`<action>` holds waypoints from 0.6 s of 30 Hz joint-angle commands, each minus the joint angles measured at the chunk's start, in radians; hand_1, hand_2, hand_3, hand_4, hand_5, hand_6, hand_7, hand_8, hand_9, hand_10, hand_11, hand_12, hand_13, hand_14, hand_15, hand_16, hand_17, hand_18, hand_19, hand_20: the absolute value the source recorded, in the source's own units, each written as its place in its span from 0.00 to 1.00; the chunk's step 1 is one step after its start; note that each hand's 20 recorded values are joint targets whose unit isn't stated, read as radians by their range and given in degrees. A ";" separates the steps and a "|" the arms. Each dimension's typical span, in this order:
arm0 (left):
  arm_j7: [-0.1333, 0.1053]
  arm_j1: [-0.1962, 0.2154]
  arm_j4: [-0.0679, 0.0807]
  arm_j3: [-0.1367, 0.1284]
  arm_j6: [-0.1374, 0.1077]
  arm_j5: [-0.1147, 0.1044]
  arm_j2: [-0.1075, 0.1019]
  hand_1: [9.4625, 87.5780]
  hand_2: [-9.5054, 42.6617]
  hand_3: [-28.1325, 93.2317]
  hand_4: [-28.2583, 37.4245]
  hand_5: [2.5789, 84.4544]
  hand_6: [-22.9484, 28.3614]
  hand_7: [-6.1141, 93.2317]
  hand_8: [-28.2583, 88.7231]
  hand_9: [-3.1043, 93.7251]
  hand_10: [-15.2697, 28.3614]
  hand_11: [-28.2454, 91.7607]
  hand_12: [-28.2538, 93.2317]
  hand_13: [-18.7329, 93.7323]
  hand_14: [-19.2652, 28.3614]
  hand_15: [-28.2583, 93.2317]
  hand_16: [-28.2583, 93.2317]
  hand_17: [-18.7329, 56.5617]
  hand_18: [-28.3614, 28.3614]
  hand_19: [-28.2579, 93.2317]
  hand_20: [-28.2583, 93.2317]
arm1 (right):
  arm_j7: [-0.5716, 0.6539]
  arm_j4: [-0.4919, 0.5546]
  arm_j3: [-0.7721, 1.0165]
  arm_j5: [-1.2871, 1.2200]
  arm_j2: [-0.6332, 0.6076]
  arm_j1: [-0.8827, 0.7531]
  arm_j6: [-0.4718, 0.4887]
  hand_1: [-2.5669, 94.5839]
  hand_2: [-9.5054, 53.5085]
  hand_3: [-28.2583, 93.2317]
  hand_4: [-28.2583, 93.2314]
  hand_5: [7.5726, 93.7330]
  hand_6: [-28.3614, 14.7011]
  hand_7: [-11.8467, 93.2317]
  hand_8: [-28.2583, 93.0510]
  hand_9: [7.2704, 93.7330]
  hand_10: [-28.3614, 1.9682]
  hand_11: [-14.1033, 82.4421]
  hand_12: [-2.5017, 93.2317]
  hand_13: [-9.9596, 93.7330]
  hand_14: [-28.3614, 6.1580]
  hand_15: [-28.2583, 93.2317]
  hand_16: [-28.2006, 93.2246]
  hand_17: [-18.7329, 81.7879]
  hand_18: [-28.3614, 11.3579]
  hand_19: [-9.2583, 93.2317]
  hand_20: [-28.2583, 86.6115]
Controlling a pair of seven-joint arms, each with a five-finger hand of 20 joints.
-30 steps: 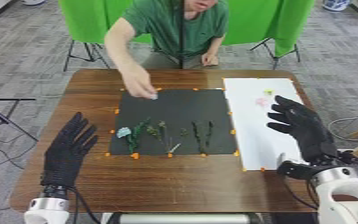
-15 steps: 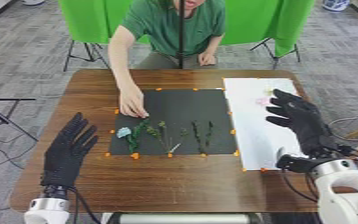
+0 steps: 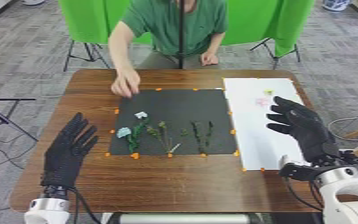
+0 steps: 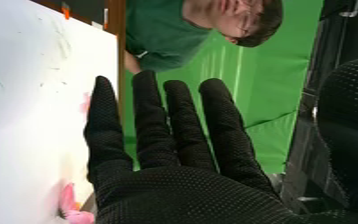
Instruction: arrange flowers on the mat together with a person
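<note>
Fingers straight and parted, your left hand and right hand are empty; pale flowers lie left on the dark mat, green stems near; the far-right pink flower likely remains.

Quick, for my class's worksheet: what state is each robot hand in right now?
Left hand in black fabric glove: open, fingers straight, holding nothing.
Right hand in matching glove: open, fingers extended, holding nothing.
</note>
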State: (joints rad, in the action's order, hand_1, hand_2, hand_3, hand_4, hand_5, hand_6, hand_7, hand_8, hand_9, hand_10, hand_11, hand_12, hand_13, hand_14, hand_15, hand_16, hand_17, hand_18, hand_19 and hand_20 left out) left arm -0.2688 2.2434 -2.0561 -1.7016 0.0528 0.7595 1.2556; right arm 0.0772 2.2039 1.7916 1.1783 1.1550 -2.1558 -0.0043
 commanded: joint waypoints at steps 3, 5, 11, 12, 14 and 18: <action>0.009 0.005 0.004 -0.006 0.018 0.002 0.003 0.22 0.09 0.79 0.00 0.33 0.52 0.19 0.17 0.24 0.57 0.36 0.35 0.33 0.67 0.37 0.28 0.10 0.87 0.54 0.31 | -0.016 -0.002 0.006 0.010 -0.002 -0.004 0.011 0.23 0.04 0.91 0.02 0.34 0.52 0.25 0.15 0.31 0.47 0.26 0.25 0.39 0.47 0.41 0.44 0.26 0.17 0.53 0.48; 0.010 0.003 0.004 -0.009 0.018 0.000 0.000 0.22 0.09 0.79 0.00 0.33 0.52 0.19 0.17 0.24 0.57 0.36 0.35 0.33 0.67 0.37 0.28 0.10 0.87 0.54 0.31 | -0.031 -0.008 0.005 0.010 -0.009 -0.001 0.006 0.23 0.04 0.91 0.02 0.34 0.52 0.25 0.15 0.31 0.47 0.26 0.25 0.40 0.47 0.41 0.44 0.26 0.17 0.53 0.48; 0.015 0.002 0.007 -0.007 0.015 -0.003 -0.011 0.22 0.09 0.79 0.00 0.33 0.52 0.19 0.17 0.25 0.57 0.36 0.35 0.34 0.68 0.38 0.28 0.10 0.87 0.55 0.31 | -0.060 -0.062 -0.037 0.113 -0.116 0.088 -0.100 0.24 0.04 0.92 0.02 0.35 0.52 0.25 0.15 0.34 0.47 0.27 0.25 0.42 0.46 0.43 0.44 0.28 0.18 0.54 0.47; 0.019 0.001 0.006 -0.007 0.013 -0.004 -0.011 0.22 0.09 0.79 0.00 0.33 0.52 0.19 0.17 0.25 0.57 0.36 0.35 0.34 0.68 0.38 0.28 0.10 0.87 0.55 0.31 | -0.061 -0.075 -0.051 0.144 -0.152 0.107 -0.122 0.24 0.04 0.91 0.02 0.35 0.52 0.25 0.15 0.34 0.48 0.28 0.25 0.43 0.47 0.43 0.44 0.28 0.18 0.54 0.47; 0.017 0.000 0.008 -0.004 0.015 -0.003 -0.008 0.22 0.09 0.79 0.00 0.33 0.52 0.19 0.17 0.25 0.57 0.36 0.35 0.34 0.68 0.38 0.28 0.10 0.87 0.55 0.31 | -0.088 -0.130 -0.076 0.345 -0.220 0.174 -0.152 0.26 0.05 0.92 0.02 0.36 0.52 0.27 0.15 0.35 0.48 0.29 0.24 0.44 0.47 0.45 0.42 0.29 0.18 0.55 0.47; 0.015 0.000 0.006 -0.002 0.021 0.006 -0.006 0.22 0.09 0.79 0.00 0.33 0.51 0.19 0.17 0.25 0.57 0.36 0.35 0.34 0.68 0.38 0.27 0.10 0.87 0.55 0.30 | -0.083 -0.212 -0.087 0.805 -0.328 0.242 -0.222 0.31 0.01 0.93 0.00 0.38 0.56 0.33 0.12 0.38 0.53 0.34 0.23 0.45 0.52 0.52 0.38 0.32 0.21 0.61 0.49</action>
State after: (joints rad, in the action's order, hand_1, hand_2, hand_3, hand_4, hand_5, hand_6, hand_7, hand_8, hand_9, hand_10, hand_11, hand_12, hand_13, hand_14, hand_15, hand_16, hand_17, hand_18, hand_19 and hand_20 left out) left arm -0.2629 2.2398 -2.0552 -1.7068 0.0595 0.7595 1.2474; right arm 0.0126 2.1074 1.6973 1.3779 1.0285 -2.0718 -0.1554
